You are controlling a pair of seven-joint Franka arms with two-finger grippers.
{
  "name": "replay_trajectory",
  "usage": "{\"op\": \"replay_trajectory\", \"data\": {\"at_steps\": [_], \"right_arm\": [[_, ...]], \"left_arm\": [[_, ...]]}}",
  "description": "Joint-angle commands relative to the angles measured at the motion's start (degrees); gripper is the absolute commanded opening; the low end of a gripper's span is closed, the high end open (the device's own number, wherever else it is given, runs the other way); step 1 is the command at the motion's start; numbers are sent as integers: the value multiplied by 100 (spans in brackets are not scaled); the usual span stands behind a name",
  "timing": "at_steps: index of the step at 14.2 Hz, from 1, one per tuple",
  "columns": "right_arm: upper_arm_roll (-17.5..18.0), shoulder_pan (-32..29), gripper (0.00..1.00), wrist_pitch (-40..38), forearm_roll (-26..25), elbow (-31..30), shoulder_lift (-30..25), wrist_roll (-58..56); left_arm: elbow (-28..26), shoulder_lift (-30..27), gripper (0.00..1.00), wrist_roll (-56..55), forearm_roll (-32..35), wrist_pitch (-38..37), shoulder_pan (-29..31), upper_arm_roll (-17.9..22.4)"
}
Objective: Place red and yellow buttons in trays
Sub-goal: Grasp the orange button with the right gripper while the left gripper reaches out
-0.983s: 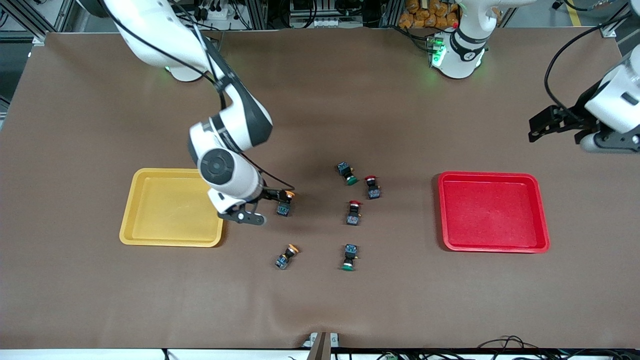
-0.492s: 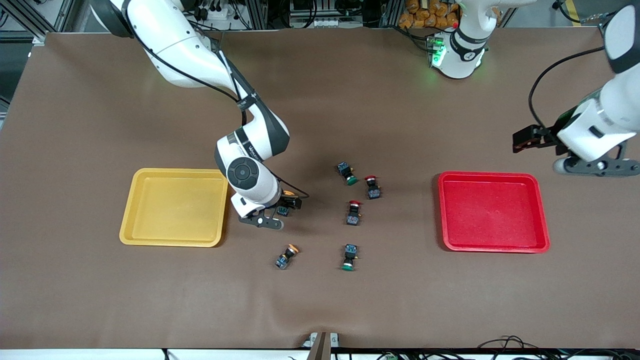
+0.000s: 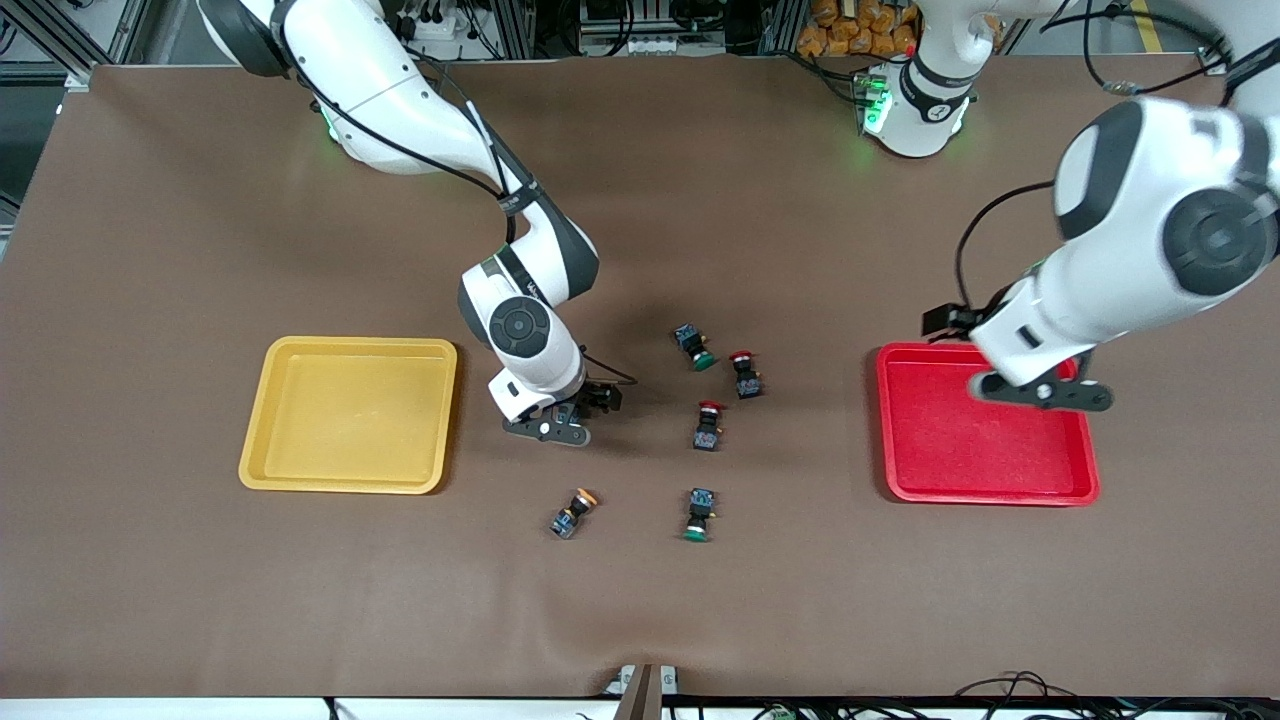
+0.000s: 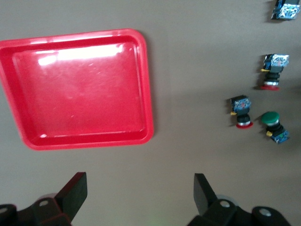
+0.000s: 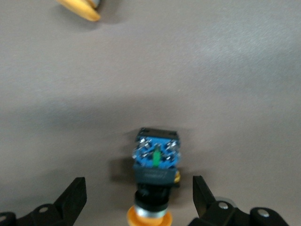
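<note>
Brown matting covers your desk [image 3: 200, 600], and on it you can count six buttons, two yellow, two red and two green, plus two trays.

Lowest in the front view, near the middle of the frame, the near yellow button [image 3: 573, 513] lies on its side. Its long axis runs diagonally, cap up-frame and toward the left arm's end. Beside it, the near green button [image 3: 698, 515] lies almost straight up and down the frame, cap toward the camera.

Higher up, at mid-height, the yellow tray [image 3: 345, 480] sits toward the right arm's end and the red tray [image 3: 985, 494] toward the left arm's end. Every button lies on the desk between them.

Your right end effector [image 5: 138, 184] is low over the second yellow button [image 5: 155, 165]. Its fingers are spread wide on either side and clear of the button.

At centre frame the lower red button [image 3: 708, 425] and the upper red button [image 3: 744, 373] both lie lengthwise up the frame, caps away from the camera. The upper green button [image 3: 693, 346] slants, cap toward the camera.

Your left end effector [image 4: 138, 181] hangs by the red tray's upper rim, fingers wide and empty.
</note>
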Motion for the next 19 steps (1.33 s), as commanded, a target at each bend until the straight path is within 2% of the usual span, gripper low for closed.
{"op": "replay_trajectory", "data": {"at_steps": [1, 2, 3, 5, 6, 7, 8, 13, 16, 19], "right_arm": [[-35, 18, 100, 94, -250, -91, -50, 121], [-35, 19, 100, 102, -294, -91, -50, 121], [-35, 19, 88, 102, -295, -91, -50, 121], [-35, 1, 45, 102, -295, -91, -50, 121], [-35, -16, 28, 94, -304, -91, -50, 112], [-35, -25, 17, 85, -304, -91, -50, 112], [-35, -34, 11, 85, -304, -91, -50, 112], [-27, -87, 9, -116, -269, 31, -155, 68], [8, -349, 9, -1273, -189, 531, -540, 24], [35, -771, 9, -2645, 47, 735, -1304, -421]], "left_arm": [[-361, 79, 100, -481, 20, 586, -264, -11], [-380, 210, 100, -534, 3, 728, -326, -11], [-380, 333, 100, -726, -85, 799, -457, -11], [-389, 597, 100, -1226, -191, 957, -651, -11], [-397, 711, 100, -1481, -191, 1036, -799, -11], [-389, 817, 100, -1788, -191, 1124, -914, -11], [-397, 922, 100, -2070, -191, 1238, -1019, -11], [-389, 1520, 100, -2538, -244, 1950, -1398, -2], [-389, 1784, 100, -2705, -252, 2249, -1512, -11], [-397, 2021, 100, -3047, -244, 2547, -1706, -2]]}}
